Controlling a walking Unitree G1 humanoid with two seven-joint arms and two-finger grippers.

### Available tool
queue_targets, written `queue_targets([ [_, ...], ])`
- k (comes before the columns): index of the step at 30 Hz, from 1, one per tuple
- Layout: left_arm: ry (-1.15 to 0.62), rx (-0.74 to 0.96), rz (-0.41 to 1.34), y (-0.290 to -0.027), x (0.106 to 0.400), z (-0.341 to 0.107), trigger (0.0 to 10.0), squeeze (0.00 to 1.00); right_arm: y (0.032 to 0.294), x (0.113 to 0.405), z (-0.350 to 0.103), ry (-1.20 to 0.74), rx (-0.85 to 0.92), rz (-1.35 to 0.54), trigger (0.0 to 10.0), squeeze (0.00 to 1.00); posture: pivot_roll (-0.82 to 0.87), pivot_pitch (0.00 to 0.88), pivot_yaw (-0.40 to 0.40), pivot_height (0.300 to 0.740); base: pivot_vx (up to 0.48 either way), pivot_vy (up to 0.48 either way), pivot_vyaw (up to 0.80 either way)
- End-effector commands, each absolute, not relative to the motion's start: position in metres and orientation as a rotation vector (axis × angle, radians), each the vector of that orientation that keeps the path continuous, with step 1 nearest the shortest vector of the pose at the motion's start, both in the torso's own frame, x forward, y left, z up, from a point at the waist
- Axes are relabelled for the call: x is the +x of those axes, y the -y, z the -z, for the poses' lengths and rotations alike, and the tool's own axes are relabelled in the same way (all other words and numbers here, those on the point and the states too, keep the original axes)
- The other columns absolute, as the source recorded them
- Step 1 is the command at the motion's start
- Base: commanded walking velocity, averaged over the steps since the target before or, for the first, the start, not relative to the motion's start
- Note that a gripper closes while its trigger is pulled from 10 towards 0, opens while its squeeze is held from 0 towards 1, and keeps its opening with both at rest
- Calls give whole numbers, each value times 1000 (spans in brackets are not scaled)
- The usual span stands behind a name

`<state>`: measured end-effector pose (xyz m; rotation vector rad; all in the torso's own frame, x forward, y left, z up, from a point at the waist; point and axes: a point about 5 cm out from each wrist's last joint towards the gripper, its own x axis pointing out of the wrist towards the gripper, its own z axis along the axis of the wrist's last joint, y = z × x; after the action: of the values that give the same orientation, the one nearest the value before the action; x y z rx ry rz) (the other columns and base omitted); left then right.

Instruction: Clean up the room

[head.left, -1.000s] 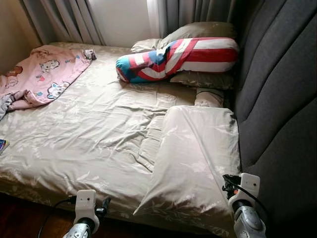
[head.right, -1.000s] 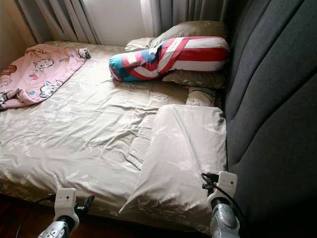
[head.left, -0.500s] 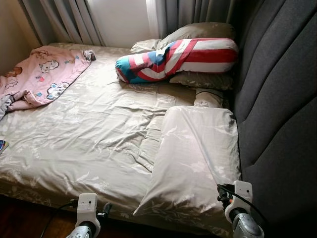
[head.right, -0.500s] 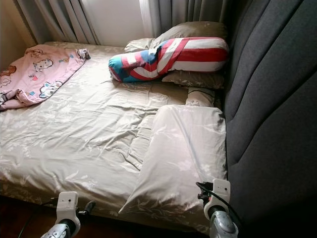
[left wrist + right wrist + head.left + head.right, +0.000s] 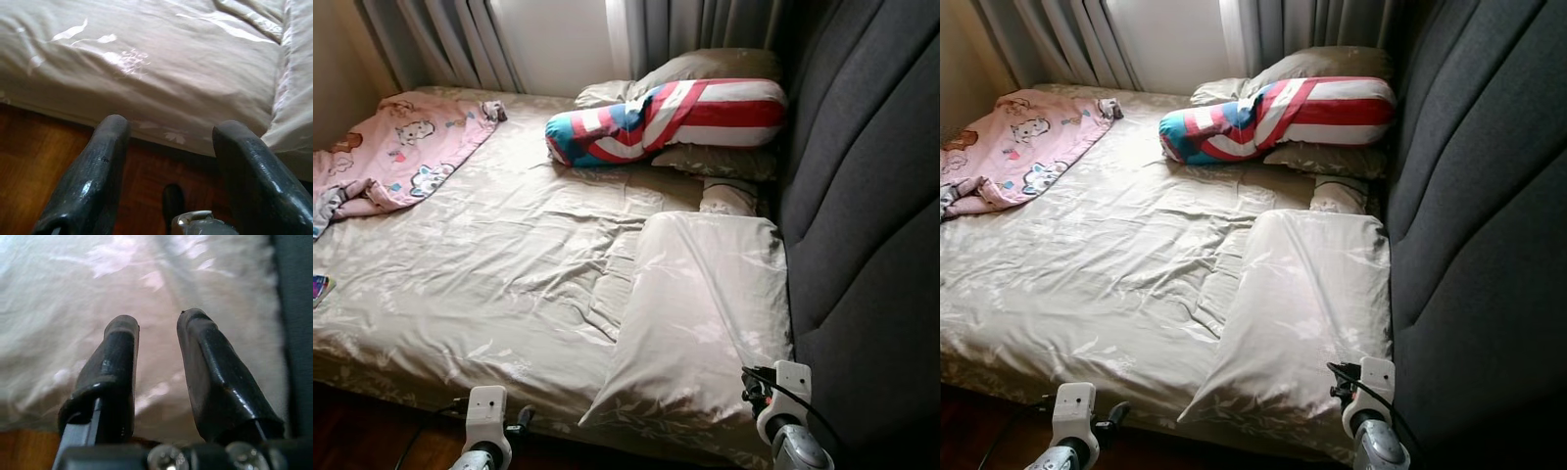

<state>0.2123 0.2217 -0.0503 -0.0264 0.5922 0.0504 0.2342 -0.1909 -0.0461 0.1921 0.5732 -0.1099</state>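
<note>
Bed [image 5: 489, 284] takes up most of what we're looking at, covered in a wrinkly beige sheet, and its near edge runs right along in front of our arms with a strip of dark wood floor [image 5: 362, 441] below it. On our right the grey padded headboard [image 5: 862, 196] walls off that whole side, so no room to move there. Open sheet is mostly in the middle and toward our left.

Next biggest is the pale pillow [image 5: 705, 313], lying flat up against the headboard and reaching nearly to the bed's near edge. At the far end, under the curtains [image 5: 450, 39], a striped red, white and blue bolster [image 5: 666, 117] sits on top of a couple of beige pillows [image 5: 705, 69]. A pink cartoon blanket [image 5: 391, 152] is crumpled in the far left corner, spilling toward the left edge. Some small colourful thing [image 5: 319, 288] pokes in at the left edge, can't tell what it is.

Our left gripper [image 5: 168, 147] is low by the bed's near edge, over the floor, fingers spread wide with nothing between them. Our right gripper [image 5: 156, 333] is pointed at the near end of the pillow, fingers a little apart, not holding anything.
</note>
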Motion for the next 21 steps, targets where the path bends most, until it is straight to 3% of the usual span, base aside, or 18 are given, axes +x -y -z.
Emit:
queue_targets([
  [1, -639, -17, -61, -227, 205, 55, 10000, 0, 187, 231, 49, -597, 207, 112, 10000, 0, 65, 36, -1, 740, 0, 296, 0],
  [21, -678, -21, -81, -230, 198, 60, 10000, 0, 191, 220, 58, -649, 216, 135, 10000, 0, 72, 56, 3, 740, 0, 364, 0],
])
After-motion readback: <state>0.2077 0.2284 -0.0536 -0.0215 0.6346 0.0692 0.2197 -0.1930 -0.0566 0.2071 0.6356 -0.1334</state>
